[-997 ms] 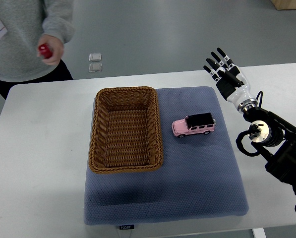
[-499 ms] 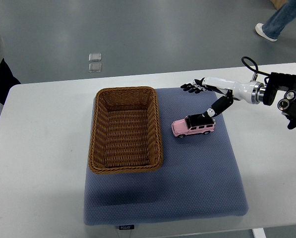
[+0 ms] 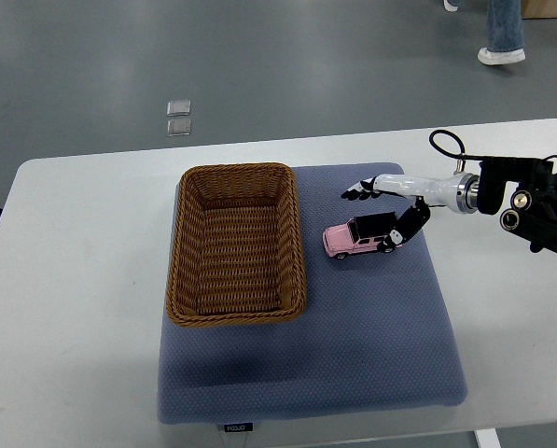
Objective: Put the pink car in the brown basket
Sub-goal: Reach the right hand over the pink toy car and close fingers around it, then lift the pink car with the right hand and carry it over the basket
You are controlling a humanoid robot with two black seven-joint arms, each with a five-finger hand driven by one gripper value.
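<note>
White surface [image 3: 82,308] is carrying a blue mat [image 3: 353,355], probably for grip. On it the pink car [image 3: 364,236] is sitting upright, just right of the empty brown basket [image 3: 236,241]. I'm keeping my right hand [image 3: 390,205] spread, thumb touching the car's rear, fingers reaching beyond its roof, holding nothing yet. Grey floor is lying beyond.

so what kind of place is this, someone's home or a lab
Most likely a lab or test room, not a home. A robot's right hand reaches over a plain white table with a staged setup: a blue mat, a basket and a pink toy car. The floor is bare grey.
</note>
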